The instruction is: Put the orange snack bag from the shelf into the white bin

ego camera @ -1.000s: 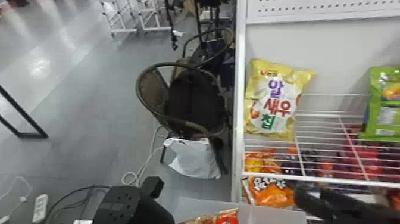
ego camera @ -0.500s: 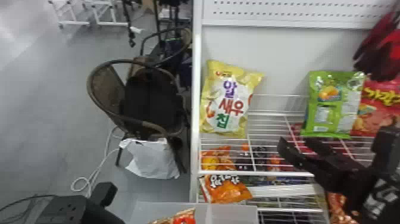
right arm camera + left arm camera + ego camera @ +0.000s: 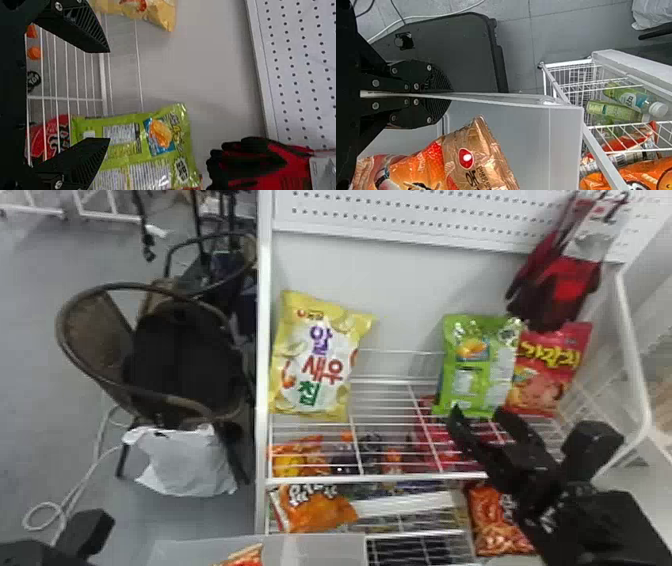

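An orange snack bag (image 3: 315, 510) lies on the lower shelf's left part; a redder-orange bag (image 3: 500, 520) is farther right, partly behind my right arm. My right gripper (image 3: 477, 421) stands open before the upper shelf, by the green bag's lower edge. In the right wrist view, my right gripper (image 3: 109, 95) has nothing between its spread fingers. My left gripper's arm (image 3: 90, 532) is at the bottom left. In the left wrist view, my left gripper (image 3: 441, 95) is shut on the wall of the white bin (image 3: 514, 138), which holds an orange-brown bag (image 3: 474, 158).
On the upper wire shelf stand a yellow bag (image 3: 317, 360), a green bag (image 3: 475, 365) and a red bag (image 3: 547, 370). Red-black gloves (image 3: 560, 290) hang above. Left of the shelf's white post (image 3: 262, 365) is a chair (image 3: 90, 340) with a white sack (image 3: 185, 462) below.
The head view has turned toward the right, bringing the red bag and gloves in. My right gripper has risen and moved right along the shelf to the green bag.
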